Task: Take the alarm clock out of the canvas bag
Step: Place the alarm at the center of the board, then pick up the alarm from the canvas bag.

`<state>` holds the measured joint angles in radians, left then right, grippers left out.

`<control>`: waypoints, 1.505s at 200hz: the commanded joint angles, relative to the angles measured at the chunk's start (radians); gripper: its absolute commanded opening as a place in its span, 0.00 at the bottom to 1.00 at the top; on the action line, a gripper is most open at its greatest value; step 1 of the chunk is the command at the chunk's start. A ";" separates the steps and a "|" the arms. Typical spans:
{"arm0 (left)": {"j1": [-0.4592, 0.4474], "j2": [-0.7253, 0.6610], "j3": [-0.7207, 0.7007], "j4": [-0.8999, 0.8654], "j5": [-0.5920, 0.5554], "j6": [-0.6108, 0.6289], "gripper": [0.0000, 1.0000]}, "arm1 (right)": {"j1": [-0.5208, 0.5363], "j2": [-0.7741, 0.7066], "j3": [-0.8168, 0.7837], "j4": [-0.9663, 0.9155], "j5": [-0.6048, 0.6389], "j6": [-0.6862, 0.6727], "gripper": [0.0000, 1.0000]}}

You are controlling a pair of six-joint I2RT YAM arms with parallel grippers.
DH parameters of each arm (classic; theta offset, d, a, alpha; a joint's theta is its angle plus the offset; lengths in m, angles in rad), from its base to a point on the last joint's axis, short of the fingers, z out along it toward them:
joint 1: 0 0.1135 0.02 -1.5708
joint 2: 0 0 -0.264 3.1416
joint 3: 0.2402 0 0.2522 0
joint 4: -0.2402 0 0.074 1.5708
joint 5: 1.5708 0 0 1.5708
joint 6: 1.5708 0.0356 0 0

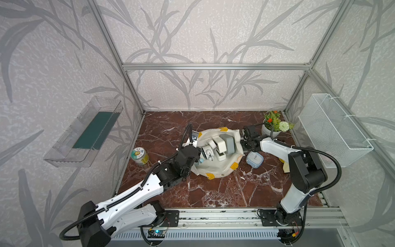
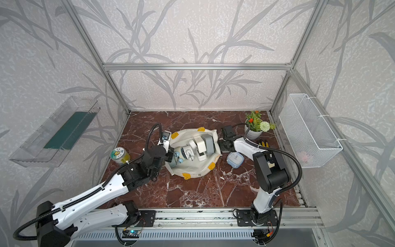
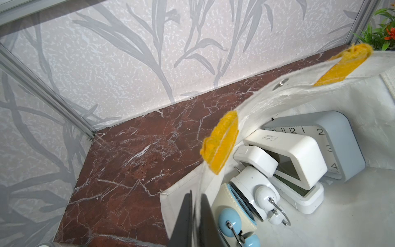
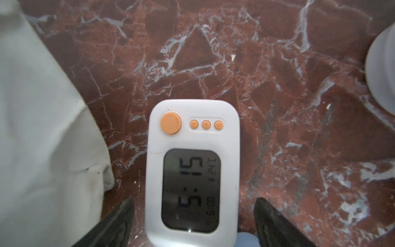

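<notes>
Right under my wrist cam the white clock (image 4: 193, 171) is lying face up on the table (image 4: 277, 74), just beside the bag (image 1: 213, 171), so it's out already. Right gripper (image 4: 194, 200) is hanging over it with the fingers standing wide, gaps showing on both sides, not touching it as far as I'm seeing. Left gripper (image 3: 194, 222) is pinching the bag rim, clamped tight on the canvas and propping the mouth open. So I'm guessing I'm at the letting-go step. Next I'm needing to lift the right arm straight up without clipping the clock, then drop the rim. Clock is looking like a smooth rounded white slab, orange buttons (image 4: 171, 123) at one end, dark digit screen (image 4: 191, 190), probably slippery. Its near end is overlapping the blue clock (image 1: 254, 160) a bit, can't tell if they're touching. More clocks (image 3: 342, 139) are sitting inside the bag.
</notes>
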<state>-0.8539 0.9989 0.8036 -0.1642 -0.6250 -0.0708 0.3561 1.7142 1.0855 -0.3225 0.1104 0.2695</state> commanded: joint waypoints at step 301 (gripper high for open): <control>-0.002 -0.026 0.032 0.030 -0.037 0.013 0.00 | 0.613 -0.549 -0.180 0.070 0.216 0.028 0.82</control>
<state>-0.8539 0.9943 0.8036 -0.1646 -0.6270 -0.0628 0.9573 1.1309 0.9051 -0.2810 0.3370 0.3019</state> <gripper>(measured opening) 0.072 0.821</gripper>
